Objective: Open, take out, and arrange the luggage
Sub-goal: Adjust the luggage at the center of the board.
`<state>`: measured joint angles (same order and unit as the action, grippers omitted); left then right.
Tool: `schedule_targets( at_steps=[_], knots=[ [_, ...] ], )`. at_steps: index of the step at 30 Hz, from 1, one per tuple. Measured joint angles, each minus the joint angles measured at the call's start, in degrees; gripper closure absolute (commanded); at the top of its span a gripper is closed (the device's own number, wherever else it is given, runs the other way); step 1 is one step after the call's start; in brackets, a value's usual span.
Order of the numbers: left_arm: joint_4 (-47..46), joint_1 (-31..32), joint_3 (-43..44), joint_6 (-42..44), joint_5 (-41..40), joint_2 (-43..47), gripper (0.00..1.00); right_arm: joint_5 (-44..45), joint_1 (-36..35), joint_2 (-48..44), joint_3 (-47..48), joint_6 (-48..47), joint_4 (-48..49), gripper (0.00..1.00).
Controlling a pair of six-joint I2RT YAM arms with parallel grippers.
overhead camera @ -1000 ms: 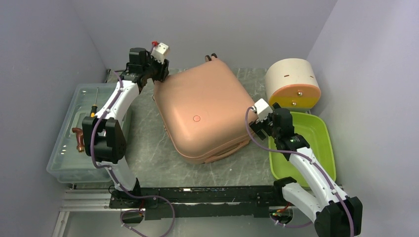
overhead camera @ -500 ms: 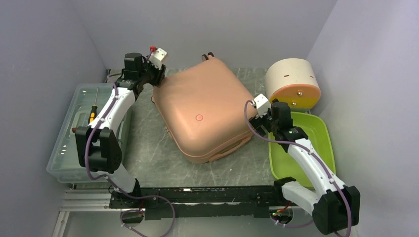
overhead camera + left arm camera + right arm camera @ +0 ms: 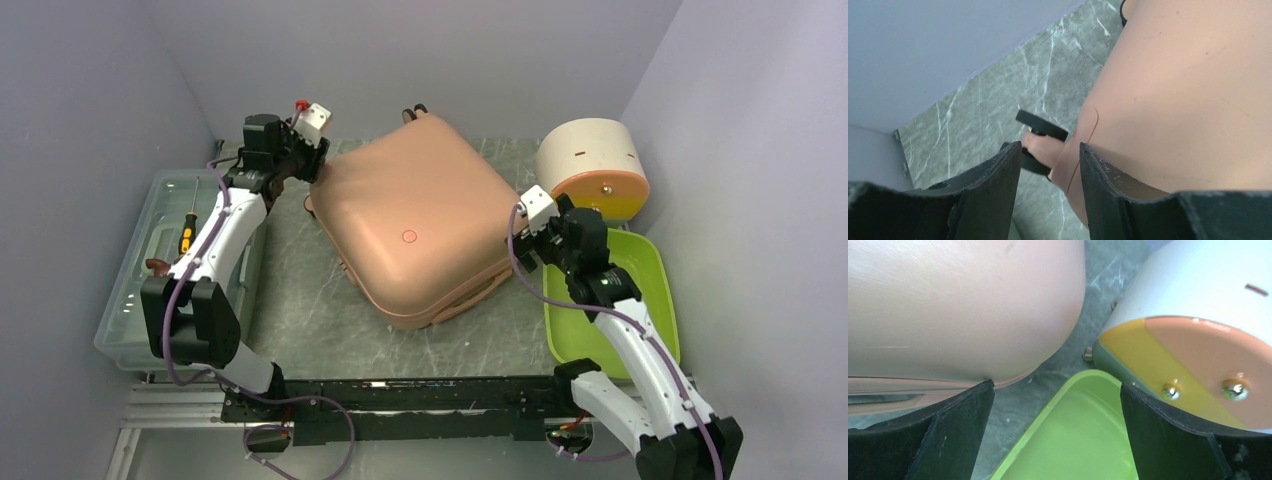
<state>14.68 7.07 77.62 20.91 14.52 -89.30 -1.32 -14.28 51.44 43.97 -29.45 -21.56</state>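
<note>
I am viewing the luggage (image 3: 410, 235) lying flat and closed in the middle of the marbled table (image 3: 300, 310). It is turned on a diagonal, with one corner pointing toward the far wall and one toward the near edge. It is sitting between the clear bin (image 3: 125, 300) on the left and the lime-green tray (image 3: 655, 300) on the right, apart from both.

The left gripper (image 3: 312, 172) is hovering at the far-left corner of the luggage. In the left wrist view its fingers (image 3: 993, 190) are standing partly apart, with nothing clamped between them. A black wheel (image 3: 1042, 131) of the luggage is showing in the gap beyond the fingertips. I cannot tell whether either finger is touching the shell.

The right gripper (image 3: 528, 255) is hanging at the right corner of the luggage, by the far-left corner of the tray. In the right wrist view its fingers (image 3: 948, 440) are spread fully wide and are holding nothing. One finger is sitting just beside the rounded shell. The other is pointing toward the round cream container (image 3: 590, 165), which is lying at the far right, just beyond the tray, with its orange-and-yellow face turned toward the near side.

A screwdriver (image 3: 187, 230) with a yellow-and-black handle is lying in the bin.
</note>
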Motion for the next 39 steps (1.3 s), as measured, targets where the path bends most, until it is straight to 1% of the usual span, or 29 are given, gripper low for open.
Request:
schedule_targets(
  at_steps=[3,7,9,11,13,14,17,18,21,25,28,33,39],
  knots=[
    [2.75,-0.24,-0.28,-0.59,-1.2,2.16,0.45,-1.79,-0.15,-3.41,0.57,-0.04,0.07,0.0],
    [9.25,-0.24,-0.46,-0.9,-2.51,5.38,0.46,-0.22,-0.28,-4.04,2.49,0.76,0.96,0.0],
    [15.69,-0.24,-0.66,-0.87,-3.89,7.04,0.5,2.01,-0.28,-3.65,3.23,1.46,2.29,0.0],
    [22.69,0.04,-1.84,-0.94,-4.94,7.58,0.6,4.35,-0.28,-2.8,3.78,2.05,3.72,0.0],
    [27.43,0.63,-3.91,-1.14,-6.08,7.56,0.68,7.1,-0.28,-0.96,4.48,2.8,5.84,0.01],
    [29.66,0.9,-5.2,-1.14,-7.08,7.56,0.71,7.98,-0.28,0.09,4.85,3.08,6.54,0.01],
    [33.68,1.57,-9.49,-1.07,-10.05,8.07,0.72,10.12,-0.26,4.44,6.19,3.89,8.87,0.01],
    [33.68,1.64,-11.67,-1.53,-10.47,8.55,0.73,10.36,-0.26,6.23,6.82,4.17,9.4,0.01],
    [33.16,1.79,-12.15,-1.62,-12.87,9.07,0.72,11.23,-0.17,10.86,8.68,4.63,10.64,0.01],
    [30.82,2.08,-11.19,-2.73,-14.43,7.26,0.72,11.3,0.11,16.35,12.66,4.5,10.75,0.01],
    [27.45,2.16,-7.98,-3.72,-14.67,2.99,0.74,9.53,0.26,18.14,14.93,3.85,9.84,0.0],
    [26.01,0.94,-1.05,-5.42,-17.44,-3.58,0.75,6.36,0.48,18.25,16.85,-0.15,6.29,0.0],
    [24.33,0.11,5.33,-6.93,-19.58,-10.16,0.75,2.8,0.9,19.45,21.0,-7.65,-1.9,0.0]
  ],
)
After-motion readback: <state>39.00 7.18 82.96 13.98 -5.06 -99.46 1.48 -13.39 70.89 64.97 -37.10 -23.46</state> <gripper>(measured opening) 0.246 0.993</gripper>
